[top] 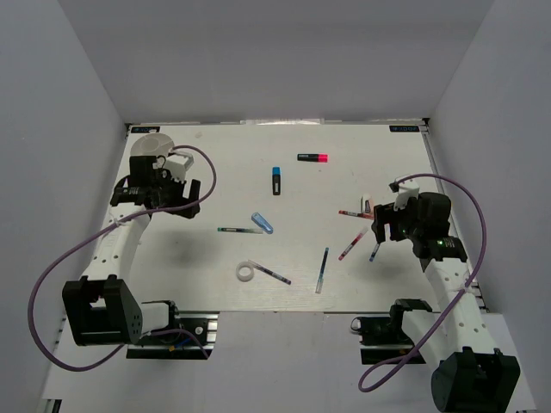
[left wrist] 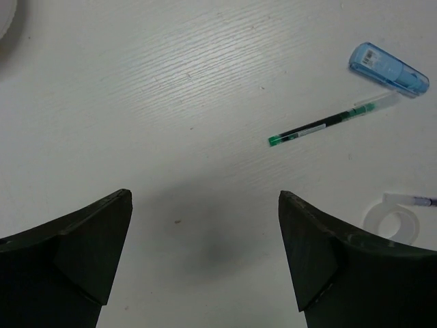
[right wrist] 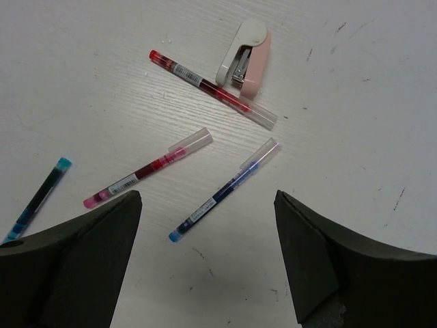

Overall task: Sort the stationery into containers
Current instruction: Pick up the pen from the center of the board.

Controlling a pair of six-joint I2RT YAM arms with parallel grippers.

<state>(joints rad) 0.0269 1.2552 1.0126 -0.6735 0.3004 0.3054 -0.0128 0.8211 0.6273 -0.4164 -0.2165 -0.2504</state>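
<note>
Right gripper [right wrist: 207, 199], jaws wide and empty, hovers over blue pen [right wrist: 222, 193], likely lined up to pick it; red pen [right wrist: 147, 167] lies just beside. Left gripper [left wrist: 205, 198], also wide and empty, hangs near tub [top: 153, 144] at far-left corner

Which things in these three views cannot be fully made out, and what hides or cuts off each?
1. Short white round plastic tub: in the top view its near side is hidden by the left arm; in the left wrist view only a sliver shows at the corner edge.
2. White tape ring: left wrist view, partly behind the left gripper.
3. Teal pen: right wrist view, lower end behind the right gripper.
</note>
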